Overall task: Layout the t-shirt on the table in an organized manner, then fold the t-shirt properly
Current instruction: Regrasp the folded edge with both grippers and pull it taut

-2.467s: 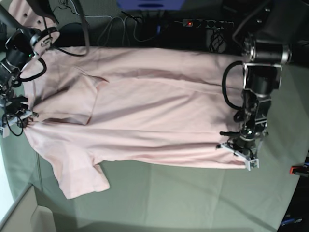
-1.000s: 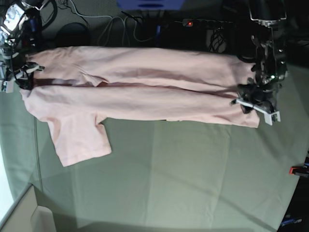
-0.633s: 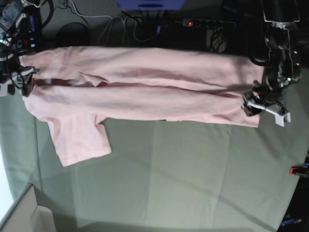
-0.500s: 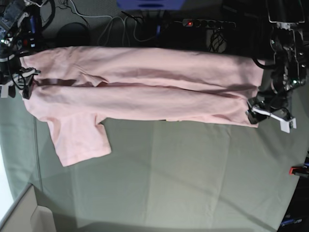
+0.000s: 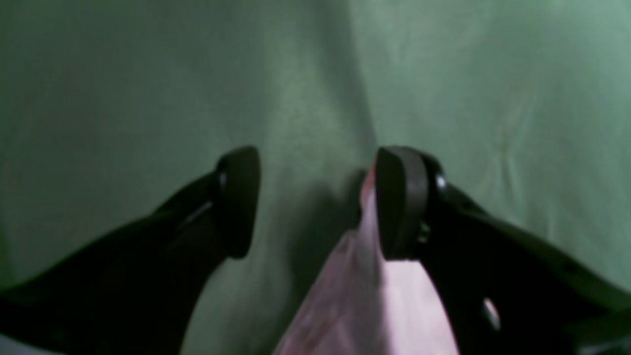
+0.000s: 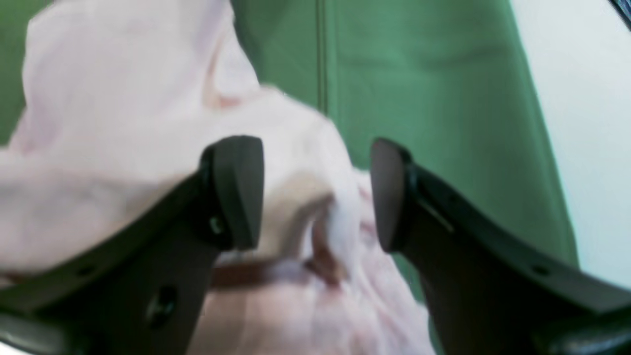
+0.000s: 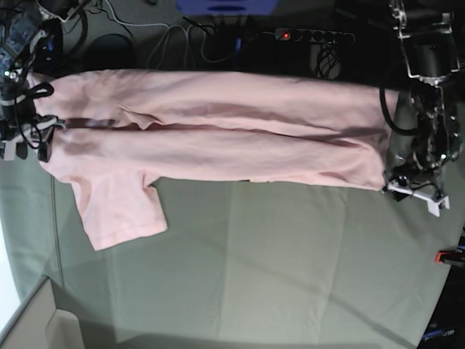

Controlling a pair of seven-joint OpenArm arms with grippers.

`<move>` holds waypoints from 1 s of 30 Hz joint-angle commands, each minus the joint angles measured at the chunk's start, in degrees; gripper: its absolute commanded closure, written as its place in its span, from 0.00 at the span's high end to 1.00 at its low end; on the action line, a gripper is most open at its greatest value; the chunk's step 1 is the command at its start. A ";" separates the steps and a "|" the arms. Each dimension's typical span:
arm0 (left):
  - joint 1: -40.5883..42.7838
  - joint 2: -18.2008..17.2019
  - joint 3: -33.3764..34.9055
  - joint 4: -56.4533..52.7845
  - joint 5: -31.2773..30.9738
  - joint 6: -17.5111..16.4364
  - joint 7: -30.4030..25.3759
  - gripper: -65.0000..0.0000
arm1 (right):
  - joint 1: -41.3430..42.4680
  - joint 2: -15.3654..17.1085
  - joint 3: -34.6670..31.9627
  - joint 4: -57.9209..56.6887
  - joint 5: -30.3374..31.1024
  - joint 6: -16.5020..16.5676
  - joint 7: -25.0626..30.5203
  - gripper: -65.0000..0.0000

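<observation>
Pale pink cotton t-shirt (image 7: 211,138) lies in a long folded band across the far part of the grey-green cloth-covered table (image 7: 276,269).
One sleeve sticks out toward the near left. Left gripper (image 5: 315,202) sits at the shirt's right end, jaws apart, pink edge touching one pad. Right gripper (image 6: 315,192) sits at the left end, jaws apart over bunched fabric.

No readable text, label, brand or number is showing anywhere: the t-shirt (image 7: 211,138) is lying with plain pink fabric upward, and the table (image 7: 290,269) cover is bearing no markings.
</observation>
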 commanded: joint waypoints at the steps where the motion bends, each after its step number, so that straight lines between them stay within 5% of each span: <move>1: -1.63 -0.53 -0.03 0.70 0.06 -0.32 -1.04 0.56 | -0.03 0.88 0.14 1.10 1.06 -0.05 0.16 0.53; 8: -2.77 1.84 0.06 0.26 0.76 -0.32 -1.21 0.56 | 1.28 0.97 0.14 1.10 1.06 -0.05 -0.19 0.53; 20: -2.68 2.55 6.30 -6.94 0.76 -0.32 -10.09 0.55 | 1.55 0.97 0.14 1.10 1.06 -0.05 -0.19 0.53; 26: -2.68 2.64 6.92 -6.42 0.76 -0.32 -10.71 0.37 | 2.78 1.06 0.23 1.19 1.06 -0.05 -0.19 0.53; 30: -2.77 2.64 6.74 -6.33 0.68 -0.32 -10.71 0.36 | 3.57 1.15 0.32 1.19 1.06 -0.05 -0.19 0.53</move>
